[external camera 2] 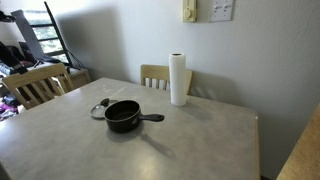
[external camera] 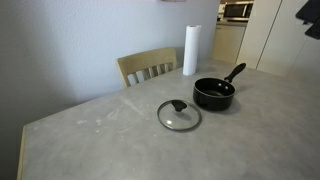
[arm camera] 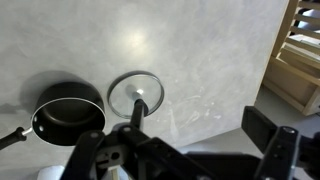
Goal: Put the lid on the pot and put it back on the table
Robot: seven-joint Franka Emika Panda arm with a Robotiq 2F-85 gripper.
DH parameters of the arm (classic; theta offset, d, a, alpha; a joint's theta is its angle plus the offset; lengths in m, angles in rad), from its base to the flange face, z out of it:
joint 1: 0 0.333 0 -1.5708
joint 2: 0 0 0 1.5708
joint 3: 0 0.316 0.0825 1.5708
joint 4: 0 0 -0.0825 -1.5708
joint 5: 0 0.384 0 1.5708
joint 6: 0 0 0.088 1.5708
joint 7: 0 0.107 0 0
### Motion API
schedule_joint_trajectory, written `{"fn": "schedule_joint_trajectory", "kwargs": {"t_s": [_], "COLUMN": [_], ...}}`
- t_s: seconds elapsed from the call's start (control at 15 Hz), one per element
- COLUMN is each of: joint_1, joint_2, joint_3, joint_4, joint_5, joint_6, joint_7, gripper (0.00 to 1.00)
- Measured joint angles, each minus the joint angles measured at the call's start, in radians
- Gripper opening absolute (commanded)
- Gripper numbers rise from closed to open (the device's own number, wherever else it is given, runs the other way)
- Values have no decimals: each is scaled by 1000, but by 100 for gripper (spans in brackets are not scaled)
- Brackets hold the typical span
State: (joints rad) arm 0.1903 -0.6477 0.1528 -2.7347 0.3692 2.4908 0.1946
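The glass lid (external camera: 179, 115) with a black knob lies flat on the table (external camera: 100, 140), just beside the black pot (external camera: 214, 93). The pot stands open, its handle pointing away. In an exterior view the pot (external camera 2: 123, 116) stands near the middle of the table (external camera 2: 200, 140) with the lid (external camera 2: 100, 107) partly hidden behind it. In the wrist view my gripper (arm camera: 198, 121) is open and empty, high above the table (arm camera: 180, 50), with the lid (arm camera: 135, 93) and pot (arm camera: 68, 112) below it. The arm is just in sight at the left edge of an exterior view.
A white paper towel roll (external camera: 190, 50) stands at the table's far edge behind the pot; it also shows in an exterior view (external camera 2: 178, 80). A wooden chair (external camera: 148, 67) is tucked in there. Another chair (external camera 2: 38, 85) stands at a side, and a wooden chair (arm camera: 300, 60) shows off the table's edge.
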Motion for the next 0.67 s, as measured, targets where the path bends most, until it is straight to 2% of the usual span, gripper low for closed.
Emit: {"fn": "schedule_joint_trajectory", "kwargs": {"t_s": [0.4, 0.67], "joint_1": [-3, -3], "joint_2": [241, 222], "joint_3": [-14, -14], "joint_4": [66, 67], "joint_5": [-29, -29], "joint_6": [-12, -12], "joint_7": [-21, -20], "gripper": [100, 100]}}
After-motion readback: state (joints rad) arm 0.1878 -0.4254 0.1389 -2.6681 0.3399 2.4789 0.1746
